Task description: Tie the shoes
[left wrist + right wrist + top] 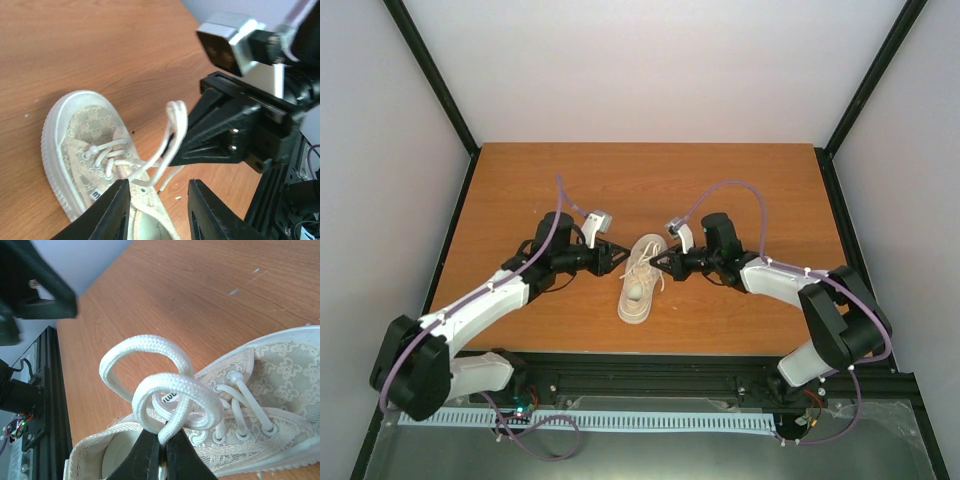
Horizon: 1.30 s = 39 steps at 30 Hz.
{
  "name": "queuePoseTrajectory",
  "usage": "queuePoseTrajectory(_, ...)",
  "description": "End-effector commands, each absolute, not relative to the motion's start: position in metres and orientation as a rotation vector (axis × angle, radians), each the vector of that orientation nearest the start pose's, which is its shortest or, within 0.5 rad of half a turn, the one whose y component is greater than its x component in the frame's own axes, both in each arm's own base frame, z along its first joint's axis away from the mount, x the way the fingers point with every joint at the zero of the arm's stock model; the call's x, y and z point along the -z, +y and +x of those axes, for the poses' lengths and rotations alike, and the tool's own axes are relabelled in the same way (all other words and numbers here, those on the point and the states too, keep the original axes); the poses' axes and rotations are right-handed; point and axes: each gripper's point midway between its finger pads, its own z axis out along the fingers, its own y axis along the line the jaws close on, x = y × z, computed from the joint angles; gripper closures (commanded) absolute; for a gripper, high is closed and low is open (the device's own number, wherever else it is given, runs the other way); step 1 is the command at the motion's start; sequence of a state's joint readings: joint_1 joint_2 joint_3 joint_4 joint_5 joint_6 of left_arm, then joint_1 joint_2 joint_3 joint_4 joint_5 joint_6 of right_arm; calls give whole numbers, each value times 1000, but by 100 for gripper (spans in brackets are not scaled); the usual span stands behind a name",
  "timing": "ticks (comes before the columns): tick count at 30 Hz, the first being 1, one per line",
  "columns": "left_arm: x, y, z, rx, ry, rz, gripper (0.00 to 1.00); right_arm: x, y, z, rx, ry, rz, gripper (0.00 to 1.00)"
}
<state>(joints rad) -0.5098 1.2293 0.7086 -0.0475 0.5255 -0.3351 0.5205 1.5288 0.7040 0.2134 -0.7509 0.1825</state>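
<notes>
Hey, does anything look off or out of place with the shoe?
Nothing damaged or spilled. The sneaker sits upright on the table, untied; the right gripper pinches a doubled lace loop above it, the left gripper open alongside.

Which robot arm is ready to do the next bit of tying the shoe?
Left, probably. The left end effector is open and empty close to the shoe, facing the lace loops. The right end effector is shut on those loops, busy holding them up.
</notes>
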Motion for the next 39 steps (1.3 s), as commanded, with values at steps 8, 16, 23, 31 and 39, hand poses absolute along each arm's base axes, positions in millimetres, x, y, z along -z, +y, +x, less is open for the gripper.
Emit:
queuePoseTrajectory(8,-195,-316,254,1113,1993,775,69,-130,276,280,-1167,2156,-696,97)
queuePoseTrajectory(16,-187,-328,262,1097,1984,826,70,-128,273,279,-1185,2163,-693,97)
queuePoseTrajectory(23,-173,-326,276,1018,2026,792,71,-130,276,278,-1207,2151,-711,97)
queuePoseTrajectory(31,-167,-318,289,906,2036,775,71,-133,277,274,-1229,2136,-735,97)
queuePoseTrajectory(39,-157,-319,290,882,2045,807,71,-133,277,271,-1238,2132,-749,97)
